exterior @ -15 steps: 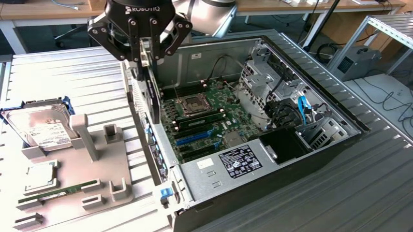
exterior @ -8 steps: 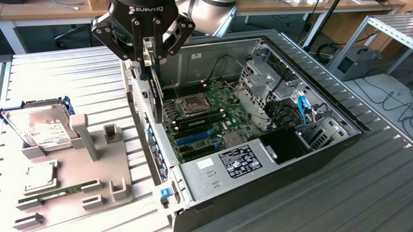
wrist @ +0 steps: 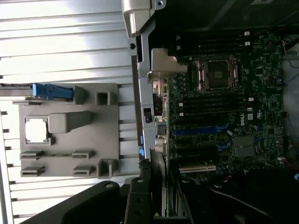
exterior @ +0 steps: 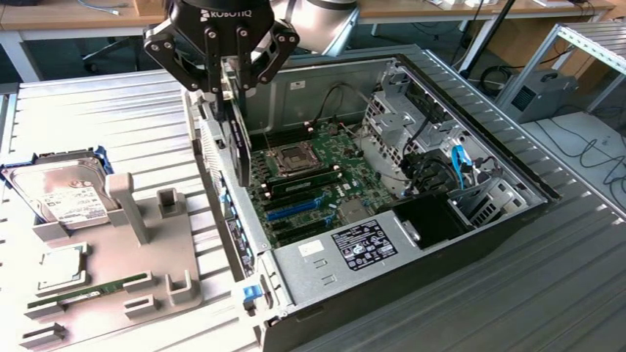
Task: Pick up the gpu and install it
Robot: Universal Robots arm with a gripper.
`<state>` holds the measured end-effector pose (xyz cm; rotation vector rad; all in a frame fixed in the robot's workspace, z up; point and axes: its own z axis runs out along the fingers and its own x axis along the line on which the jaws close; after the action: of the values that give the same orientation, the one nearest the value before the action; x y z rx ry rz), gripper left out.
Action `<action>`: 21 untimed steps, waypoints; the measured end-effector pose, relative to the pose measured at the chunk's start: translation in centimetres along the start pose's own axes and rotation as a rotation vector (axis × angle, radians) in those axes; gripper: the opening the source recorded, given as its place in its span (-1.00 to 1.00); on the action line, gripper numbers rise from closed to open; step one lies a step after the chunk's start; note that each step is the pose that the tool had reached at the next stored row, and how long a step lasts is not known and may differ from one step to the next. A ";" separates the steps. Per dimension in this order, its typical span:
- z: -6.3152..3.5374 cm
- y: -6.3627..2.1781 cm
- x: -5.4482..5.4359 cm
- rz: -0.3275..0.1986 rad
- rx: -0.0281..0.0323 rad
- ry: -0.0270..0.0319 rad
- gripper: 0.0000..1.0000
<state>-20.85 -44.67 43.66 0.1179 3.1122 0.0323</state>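
My gripper (exterior: 230, 86) is shut on the gpu (exterior: 237, 139), a slim dark card that hangs on edge, long side pointing down. The card hovers over the rear-port wall of the open computer case (exterior: 489, 220), at the exterior view's left side of the case, and its lower end reaches down to about the level of the case's rim. In the wrist view the dark fingers (wrist: 140, 205) clamp the card's edge (wrist: 161, 196), with the case wall (wrist: 147, 126) and the blue expansion slots (wrist: 198, 130) beyond it.
Beside the case on the ribbed metal table stands a grey parts holder (exterior: 146, 249) carrying a silver hard drive in a blue frame (exterior: 59, 194), a processor chip (exterior: 59, 265) and a green memory stick (exterior: 88, 293). Drive cages and cables (exterior: 430, 147) fill the case's far end.
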 end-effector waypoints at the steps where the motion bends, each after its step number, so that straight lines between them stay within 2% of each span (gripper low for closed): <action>1: 0.00 0.00 0.0 0.000 0.0001 0.0000 -0.47; 21: 0.20 0.34 -1.6 0.000 0.0014 -0.0001 -0.47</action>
<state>-19.20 -44.45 43.52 0.1179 3.1122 0.0301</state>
